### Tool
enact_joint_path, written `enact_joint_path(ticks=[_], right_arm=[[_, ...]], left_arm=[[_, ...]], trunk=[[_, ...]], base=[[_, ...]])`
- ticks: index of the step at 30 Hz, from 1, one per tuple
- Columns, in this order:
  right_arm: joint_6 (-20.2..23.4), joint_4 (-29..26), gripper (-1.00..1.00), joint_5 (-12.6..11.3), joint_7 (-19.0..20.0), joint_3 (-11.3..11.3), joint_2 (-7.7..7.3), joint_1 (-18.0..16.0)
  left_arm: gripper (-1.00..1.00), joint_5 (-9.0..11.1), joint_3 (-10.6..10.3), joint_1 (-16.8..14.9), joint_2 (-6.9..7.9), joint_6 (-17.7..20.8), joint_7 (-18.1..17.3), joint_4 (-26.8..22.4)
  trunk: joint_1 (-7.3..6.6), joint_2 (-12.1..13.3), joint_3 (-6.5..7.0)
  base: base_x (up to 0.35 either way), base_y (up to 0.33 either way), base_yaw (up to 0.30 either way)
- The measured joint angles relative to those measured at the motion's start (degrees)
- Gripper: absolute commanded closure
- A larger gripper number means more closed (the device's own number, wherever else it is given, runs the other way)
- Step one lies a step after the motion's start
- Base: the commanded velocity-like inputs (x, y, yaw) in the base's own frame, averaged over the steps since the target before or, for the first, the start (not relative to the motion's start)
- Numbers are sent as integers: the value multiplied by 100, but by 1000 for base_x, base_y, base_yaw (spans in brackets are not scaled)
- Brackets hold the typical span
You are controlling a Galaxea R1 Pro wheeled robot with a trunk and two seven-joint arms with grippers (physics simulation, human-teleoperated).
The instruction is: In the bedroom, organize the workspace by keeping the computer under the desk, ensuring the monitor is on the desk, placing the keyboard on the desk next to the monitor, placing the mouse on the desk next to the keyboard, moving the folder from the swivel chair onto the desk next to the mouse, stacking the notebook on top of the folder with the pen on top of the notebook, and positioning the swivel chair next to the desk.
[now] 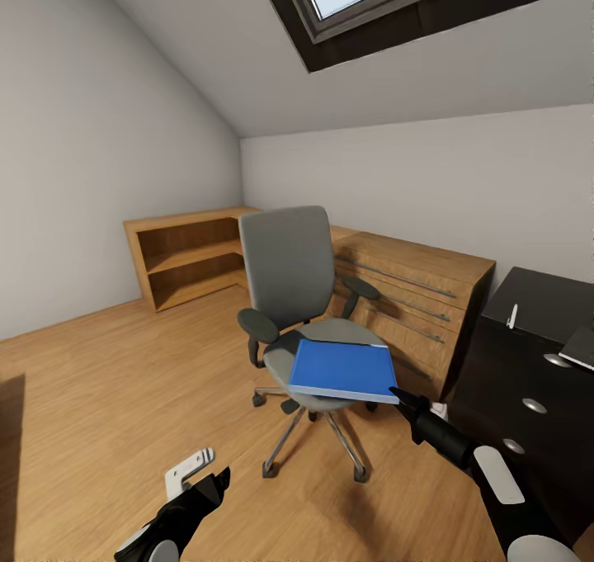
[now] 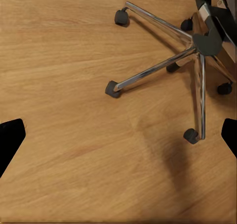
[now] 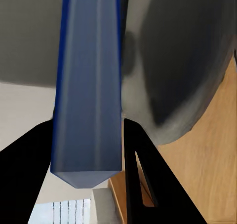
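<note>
While my right claw (image 1: 396,394) reaches in from 4 o'clock of the head view, its two fingers are clamped on the near right corner of the blue folder (image 1: 342,370). Right wrist view confirms: one dark finger (image 3: 24,174) on each face of the folder (image 3: 88,86), both touching it, with the folder's edge running away between them. Folder lies roughly flat over the seat of the swivel chair (image 1: 289,277); I cannot tell whether it is resting on the seat or just above it. Grey seat (image 3: 173,61) sits behind the folder in the right wrist view.

Chair stands at centre of the head view on the wood floor (image 1: 107,380), backrest toward 12 o'clock, chrome legs and castors below.

Left claw (image 1: 216,481) hangs low at 7 o'clock, holding nothing. Left wrist view shows its fingertips (image 2: 11,135) at opposite edges of the frame, set wide apart, over bare floor with the chair base (image 2: 197,44) near.

Black desk (image 1: 536,298) at 3 o'clock, just beside a wooden dresser (image 1: 412,290). On the desk top: a white pen (image 1: 512,315) and, at the edge of view, a dark flat item, too cropped to identify. Open wooden shelf (image 1: 186,257) at 10 o'clock against the wall.
</note>
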Motion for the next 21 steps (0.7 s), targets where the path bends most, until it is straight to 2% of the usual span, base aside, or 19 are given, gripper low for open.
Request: enact_joint_path(ticks=[2, 6, 16, 19, 21], right_arm=[[-19, -37, 100, -9, 0, -3, -1, 0], [-29, -445, 100, -19, 7, -25, 6, -1], [-32, -821, 100, -7, 18, -30, -1, 11], [-30, -1157, 100, -11, 11, -31, 4, 129], [-36, -1640, 100, -13, -5, -32, 12, 352]], left_arm=[[-100, -2, 0, 0, -3, 0, -1, 59], [-100, -8, -8, 0, -12, 0, -6, 133], [-100, -1, -9, 0, -13, 0, -2, 148], [-100, -1, -9, 0, -13, 0, -1, 150], [-100, 0, -9, 0, -13, 0, 0, 150]], trunk=[[-45, 80, 36], [-133, 240, 108], [-353, 642, 287], [-419, 762, 341], [-463, 842, 377]], base=[[-25, 0, 0], [-5, 0, 0], [0, 0, 0], [0, 0, 0], [0, 0, 0]])
